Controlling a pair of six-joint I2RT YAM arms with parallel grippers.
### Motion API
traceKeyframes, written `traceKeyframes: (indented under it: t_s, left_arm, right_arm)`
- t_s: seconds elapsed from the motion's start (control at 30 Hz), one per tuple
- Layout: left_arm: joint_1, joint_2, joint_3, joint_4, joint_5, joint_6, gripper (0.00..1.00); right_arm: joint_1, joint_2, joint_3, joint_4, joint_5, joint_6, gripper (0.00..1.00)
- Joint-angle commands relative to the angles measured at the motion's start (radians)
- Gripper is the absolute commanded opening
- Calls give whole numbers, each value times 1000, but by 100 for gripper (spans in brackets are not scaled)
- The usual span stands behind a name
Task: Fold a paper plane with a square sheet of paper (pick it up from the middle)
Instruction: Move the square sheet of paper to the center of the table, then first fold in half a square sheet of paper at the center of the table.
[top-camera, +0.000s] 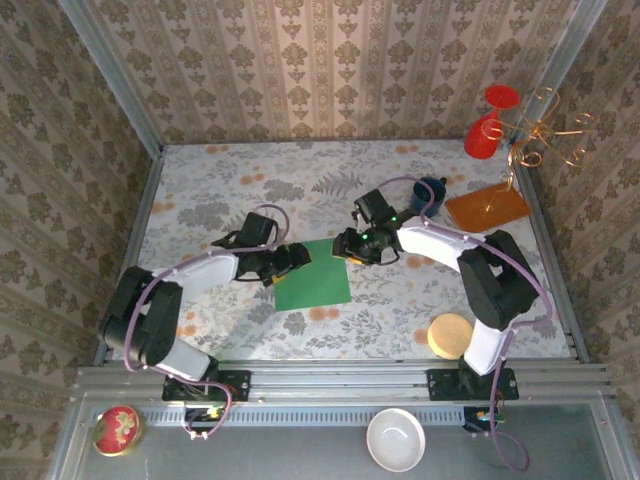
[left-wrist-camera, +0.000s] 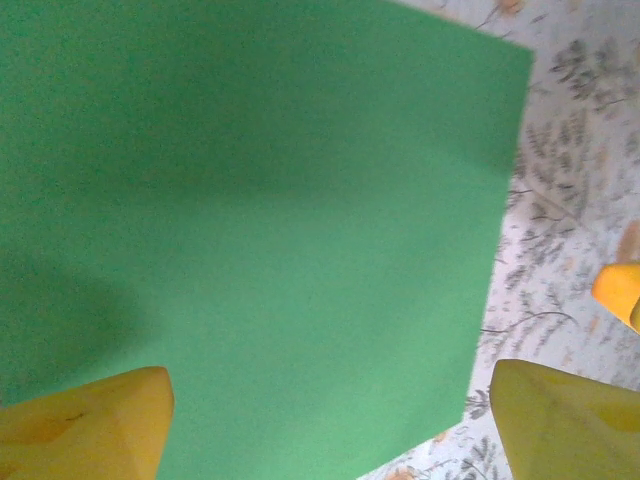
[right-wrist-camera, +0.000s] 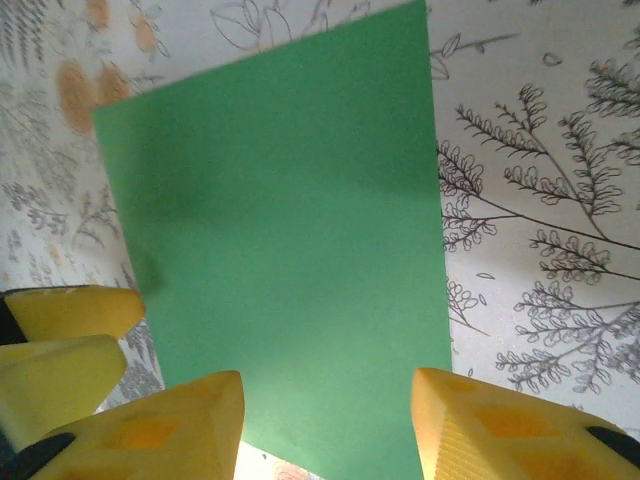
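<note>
Square sheet of paper (top-camera: 313, 278) is lying flat and unfolded on the floral table (top-camera: 215, 195), near its centre and between the two arms. No crease is showing, so the folding is judged not yet begun.

The left gripper (top-camera: 296, 258) is hovering over the sheet's upper left edge. In the left wrist view its yellow fingers (left-wrist-camera: 90, 425) are standing wide apart with the green sheet (left-wrist-camera: 260, 220) spreading beneath them, and nothing is being held.

The right gripper (top-camera: 349, 249) is hanging over the upper right corner. In the right wrist view its fingers (right-wrist-camera: 180, 425) are standing apart, noticeably narrower than the left pair. The sheet (right-wrist-camera: 285, 260) is showing through the gap, ungripped.

Both pincers are facing each other across the sheet, probably so that one can pin it while the other lifts. Because thin paper lying flat offers no raised edge, the pick-up is likely calling for a pinch nearer the middle, as the task asks.

The blue mug (top-camera: 431, 193) and orange-brown board (top-camera: 487, 207) are sitting close together, at the far right.
</note>
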Motion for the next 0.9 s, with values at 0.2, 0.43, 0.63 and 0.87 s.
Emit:
traceKeyframes:
  t_s: [0.2,0.43,0.63,0.87]
  left_arm:
    - [-22,52,70,-30,-5,26,86]
    - [-22,53,40,-11,-27,-11,87]
    - [-21,65,29,-9,-32,-22,87]
    - [-22,84,12,-1,-36,-33,87]
  right_arm:
    - [31,75,43,-53,-41,-2,47]
    - [36,119,62,-52,-51,-23,44]
    - [37,135,63,-52,-38,-24,44]
    - [38,156,52,-47,-34,-27,43]
